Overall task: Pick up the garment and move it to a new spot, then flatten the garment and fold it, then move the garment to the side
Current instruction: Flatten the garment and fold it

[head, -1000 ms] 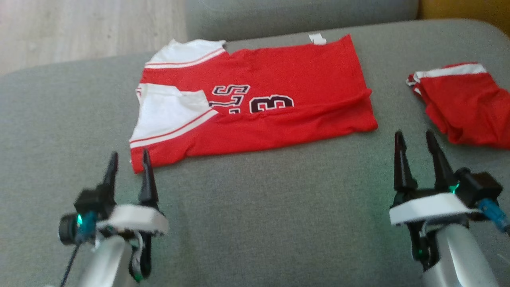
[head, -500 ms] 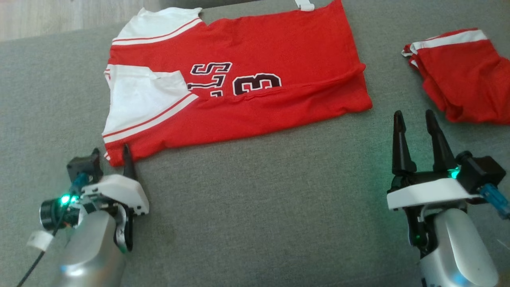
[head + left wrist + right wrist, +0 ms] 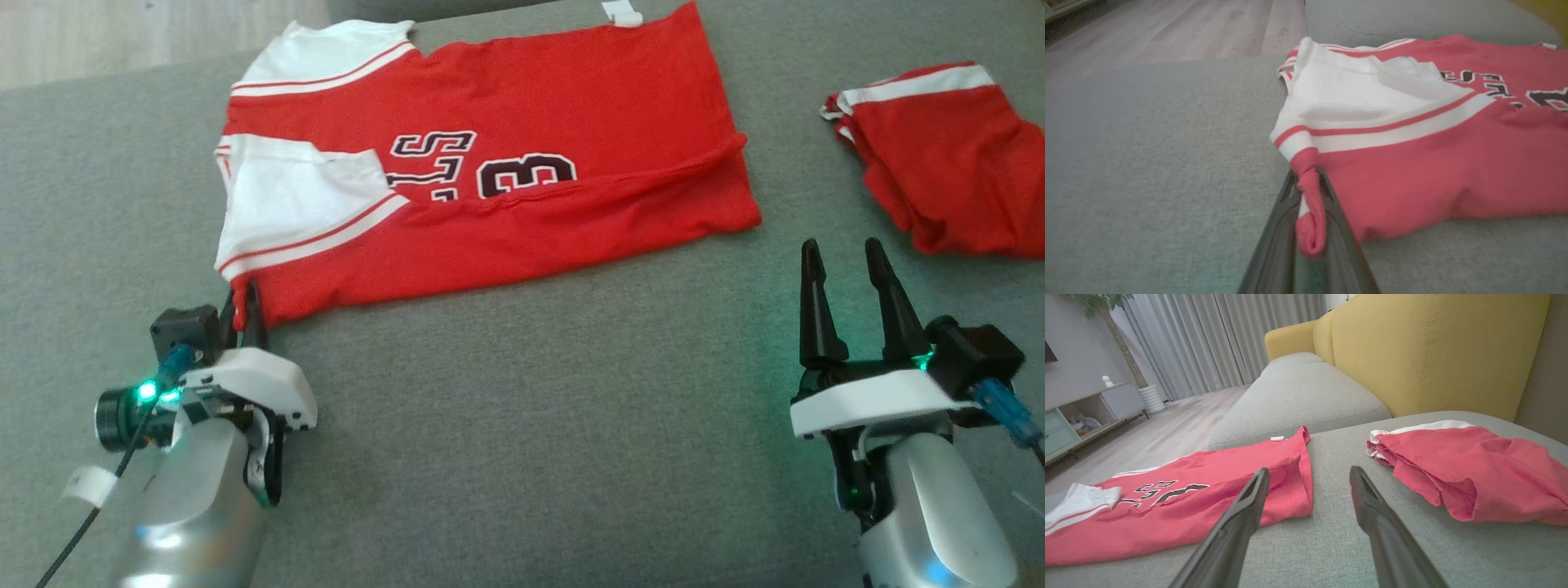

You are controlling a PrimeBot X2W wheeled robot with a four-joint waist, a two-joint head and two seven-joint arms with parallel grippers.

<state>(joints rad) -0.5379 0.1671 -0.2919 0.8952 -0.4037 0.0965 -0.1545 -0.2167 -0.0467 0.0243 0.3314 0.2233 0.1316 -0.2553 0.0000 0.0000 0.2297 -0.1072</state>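
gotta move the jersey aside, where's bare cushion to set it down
Widest bare stretch: the cushion in front of the jersey, between the left tool, shut on its corner, and the open right tool. Also bare left of the jersey. Narrow: the gap between jersey and the other garment.

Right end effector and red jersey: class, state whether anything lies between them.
Nothing visible does. Bare grey cushion separates the open right end effector from the jersey corner; the second red garment lies off to the right.
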